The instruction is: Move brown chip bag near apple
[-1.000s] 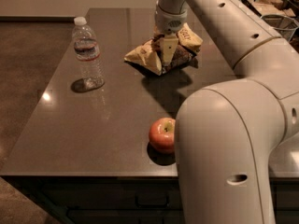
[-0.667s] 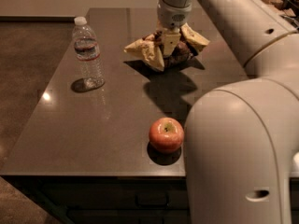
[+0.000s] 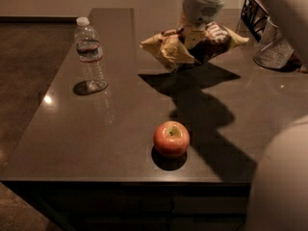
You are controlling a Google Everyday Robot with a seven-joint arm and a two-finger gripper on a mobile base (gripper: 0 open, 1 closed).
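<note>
The brown chip bag [image 3: 192,44], crumpled, dark brown with pale yellow ends, hangs in the air above the far middle of the table. My gripper [image 3: 195,30] comes down from the top of the view and is shut on the bag's middle. The bag's shadow lies on the table below it. The apple [image 3: 171,138], red-orange with a yellowish patch around the stem, sits near the table's front edge, well in front of the bag and apart from it.
A clear water bottle [image 3: 90,55] stands upright at the left of the dark table [image 3: 96,129]. A glass container [image 3: 272,44] and a black rack [image 3: 254,13] are at the far right. My arm's white body [image 3: 281,177] fills the lower right.
The gripper has lifted the chip bag up off the table. The arm has moved to the right, so its body covers less and the apple shows whole.
</note>
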